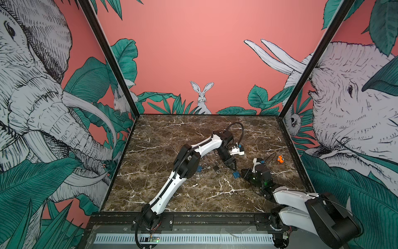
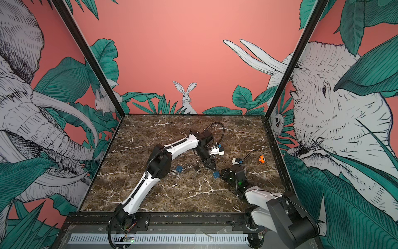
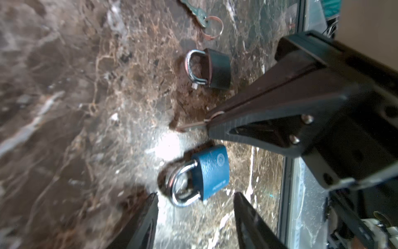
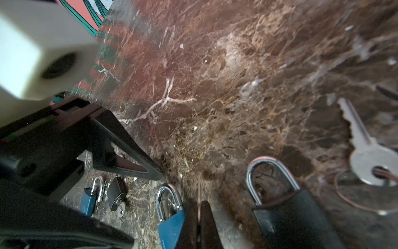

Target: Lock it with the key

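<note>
Blue padlock: silver shackle, lying flat; left jaws apart, empty; right jaws pinching key.

Brown marble tabletop, white-veined. Small orange object near its right edge in both top views, well apart from the rest; too small to identify. Back wall salmon, with white rabbit among green leaves. Elephant on side wall. White slotted duct along front.
</note>
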{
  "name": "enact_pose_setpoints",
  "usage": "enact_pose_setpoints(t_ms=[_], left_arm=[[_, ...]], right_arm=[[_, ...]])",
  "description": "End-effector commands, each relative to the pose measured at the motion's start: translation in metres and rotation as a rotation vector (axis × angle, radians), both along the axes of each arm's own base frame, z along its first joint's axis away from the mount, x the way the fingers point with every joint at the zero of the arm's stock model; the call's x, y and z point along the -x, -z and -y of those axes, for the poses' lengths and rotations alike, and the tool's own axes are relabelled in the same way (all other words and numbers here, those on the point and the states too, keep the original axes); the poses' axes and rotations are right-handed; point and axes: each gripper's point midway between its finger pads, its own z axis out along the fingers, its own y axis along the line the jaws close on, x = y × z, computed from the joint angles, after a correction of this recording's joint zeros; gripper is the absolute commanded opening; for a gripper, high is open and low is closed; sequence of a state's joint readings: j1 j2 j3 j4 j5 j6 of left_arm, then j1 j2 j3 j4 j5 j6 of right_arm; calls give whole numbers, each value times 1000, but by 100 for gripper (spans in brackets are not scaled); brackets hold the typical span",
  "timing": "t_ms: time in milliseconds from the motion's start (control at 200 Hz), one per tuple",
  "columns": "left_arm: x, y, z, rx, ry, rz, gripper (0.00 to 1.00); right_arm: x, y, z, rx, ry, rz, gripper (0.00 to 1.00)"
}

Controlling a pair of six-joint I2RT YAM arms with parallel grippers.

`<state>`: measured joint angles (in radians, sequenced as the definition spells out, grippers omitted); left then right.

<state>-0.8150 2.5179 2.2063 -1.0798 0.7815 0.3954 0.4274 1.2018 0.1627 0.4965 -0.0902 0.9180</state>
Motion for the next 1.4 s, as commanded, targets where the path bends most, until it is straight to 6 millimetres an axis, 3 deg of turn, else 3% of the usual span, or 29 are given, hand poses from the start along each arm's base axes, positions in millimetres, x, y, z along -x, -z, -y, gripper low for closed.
enact_pose_setpoints(t_ms=[0, 135, 350, 445, 555, 740, 935, 1395], left_arm=[[-12, -48, 2, 85, -32, 110, 64], [-20, -59, 1, 111, -106, 152, 69], [-43, -93, -6, 205, -280, 241, 73], [-59, -100, -12, 229, -395, 281, 73], [-63, -116, -15, 308, -450, 300, 73], [-75, -113, -26, 307, -594, 347, 76], [-92, -113, -55, 302, -808, 420, 78], [-84, -121, -67, 365, -785, 420, 78]], right_arm=[[-10, -8, -3, -11, 20, 28, 2], [-8, -6, -4, -7, 26, 12, 12], [-3, -13, 3, 34, 36, 16, 24], [1, -17, 9, 54, 46, 18, 25], [5, -23, 14, 67, 50, 29, 26], [10, -32, 8, 87, -12, 20, 27], [19, -38, -5, 97, -92, 15, 28], [16, -78, -25, 203, -217, 71, 40]])
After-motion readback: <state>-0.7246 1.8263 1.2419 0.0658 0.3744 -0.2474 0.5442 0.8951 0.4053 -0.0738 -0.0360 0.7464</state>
